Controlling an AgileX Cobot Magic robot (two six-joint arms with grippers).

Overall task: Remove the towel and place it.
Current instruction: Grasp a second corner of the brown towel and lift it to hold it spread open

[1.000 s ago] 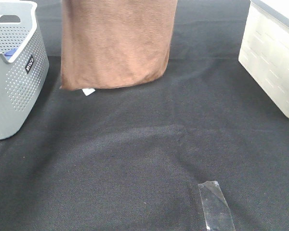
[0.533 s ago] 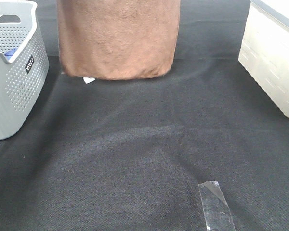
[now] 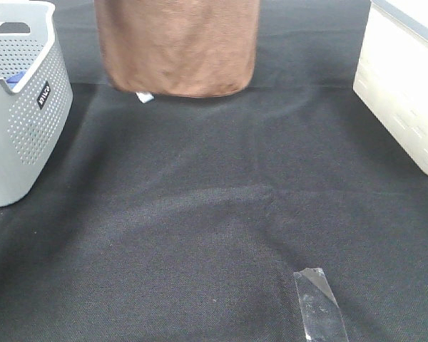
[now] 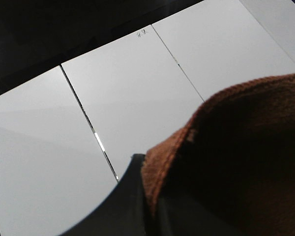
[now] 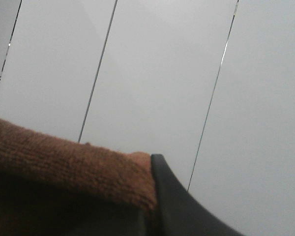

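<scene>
The brown towel (image 3: 177,46) hangs in the air at the back of the table, its lower hem above the black cloth, a small white tag (image 3: 144,97) at its lower left corner. Both grippers are above the top edge of the exterior high view. In the left wrist view the left gripper (image 4: 152,196) is shut on the towel's edge (image 4: 236,147). In the right wrist view the right gripper (image 5: 150,196) is shut on the towel's other edge (image 5: 64,167). Both wrist cameras point up at white panels.
A grey perforated basket (image 3: 18,107) stands at the left edge. A cream-white bin (image 3: 406,85) stands at the right. A strip of clear tape (image 3: 317,305) lies on the black table cloth (image 3: 214,214) near the front.
The towel has moved back: its lower hem and white tag are higher in the exterior view than before.
</scene>
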